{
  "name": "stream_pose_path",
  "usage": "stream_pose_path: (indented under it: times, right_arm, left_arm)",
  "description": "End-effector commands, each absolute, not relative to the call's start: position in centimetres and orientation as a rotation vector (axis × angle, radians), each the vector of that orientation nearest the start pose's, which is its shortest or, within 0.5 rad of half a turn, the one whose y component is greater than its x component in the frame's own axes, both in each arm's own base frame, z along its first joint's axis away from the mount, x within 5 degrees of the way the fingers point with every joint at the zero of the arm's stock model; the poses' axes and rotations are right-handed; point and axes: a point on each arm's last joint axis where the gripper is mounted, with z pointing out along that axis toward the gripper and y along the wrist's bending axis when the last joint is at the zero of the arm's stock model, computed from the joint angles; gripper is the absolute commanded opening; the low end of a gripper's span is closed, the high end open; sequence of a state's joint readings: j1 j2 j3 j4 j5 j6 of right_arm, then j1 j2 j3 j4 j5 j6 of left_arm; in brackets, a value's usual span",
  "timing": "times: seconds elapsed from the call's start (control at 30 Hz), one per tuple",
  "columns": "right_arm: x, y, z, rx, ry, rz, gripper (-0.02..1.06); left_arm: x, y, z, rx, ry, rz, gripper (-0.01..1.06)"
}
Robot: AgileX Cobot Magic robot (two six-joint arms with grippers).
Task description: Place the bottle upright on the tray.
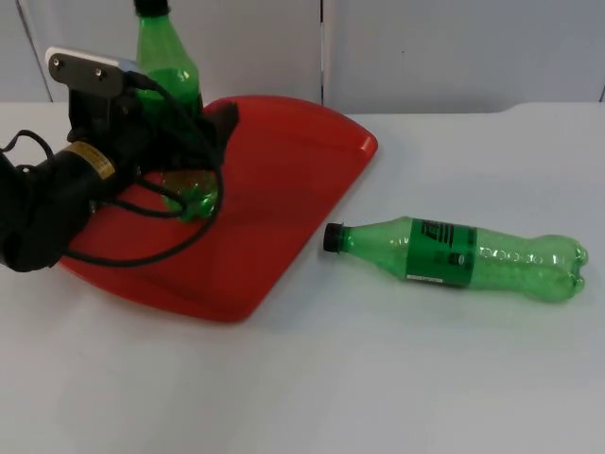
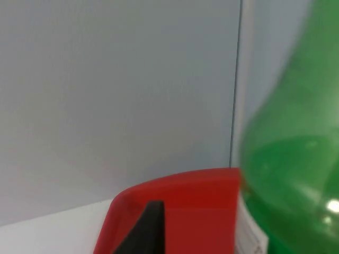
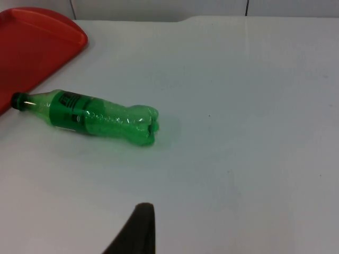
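Upright bottle (image 1: 175,113): stands on the red tray (image 1: 284,189), base on the tray's near-left part, cap end up against the partition wall (image 1: 454,47). Long axis vertical. In the left wrist view its green body (image 2: 291,159) sits just beside the fingertip (image 2: 148,227), with the tray's edge (image 2: 180,196) between them.

Left gripper (image 1: 189,142): at the upright bottle's mid-body, over the tray's left side. Arm and cables cover the fingers from above. The jaws are opening to release the bottle.

Second bottle (image 1: 463,253): lies flat on the table (image 1: 425,378), off the tray to its right, just beside the tray's right edge. Long axis runs roughly left to right; black cap (image 1: 332,236) points at the tray, base points away. Same bottle in the right wrist view (image 3: 90,117), cap end near the tray's corner (image 3: 42,42).

Right gripper: its fingertip (image 3: 140,233) shows over bare table, well apart from the lying bottle, on the bottle's base side. Jaw state cannot be told. Arm appears to wait.

Judgement: one bottle looks placed. The lying one is nearer the right arm; a grasp would go across its long axis.
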State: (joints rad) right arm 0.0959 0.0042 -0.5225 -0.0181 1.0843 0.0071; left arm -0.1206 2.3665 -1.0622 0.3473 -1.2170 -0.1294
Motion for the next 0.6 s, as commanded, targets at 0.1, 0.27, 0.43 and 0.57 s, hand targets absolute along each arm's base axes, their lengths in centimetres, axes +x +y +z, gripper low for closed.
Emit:
stream_pose_path:
  times: [0.1,0.27,0.43,0.57]
  right_arm:
    - [-0.7,-0.2,28.0,-0.083,2.044,0.042,1.05]
    - [-0.7,-0.2,28.0,-0.083,2.044,0.042,1.05]
    - [-0.7,-0.2,28.0,-0.083,2.044,0.042,1.05]
    - [-0.7,-0.2,28.0,-0.082,2.044,0.04,1.05]
  left_arm:
    - [40.8,-7.7,6.8,0.355,1.57,-0.336,1.05]
    - [38.9,-6.8,8.3,0.292,1.598,-0.288,1.05]
    - [37.0,-6.8,9.4,0.32,1.61,-0.303,1.05]
    - [35.8,-6.9,10.0,0.351,1.615,-0.319,1.05]
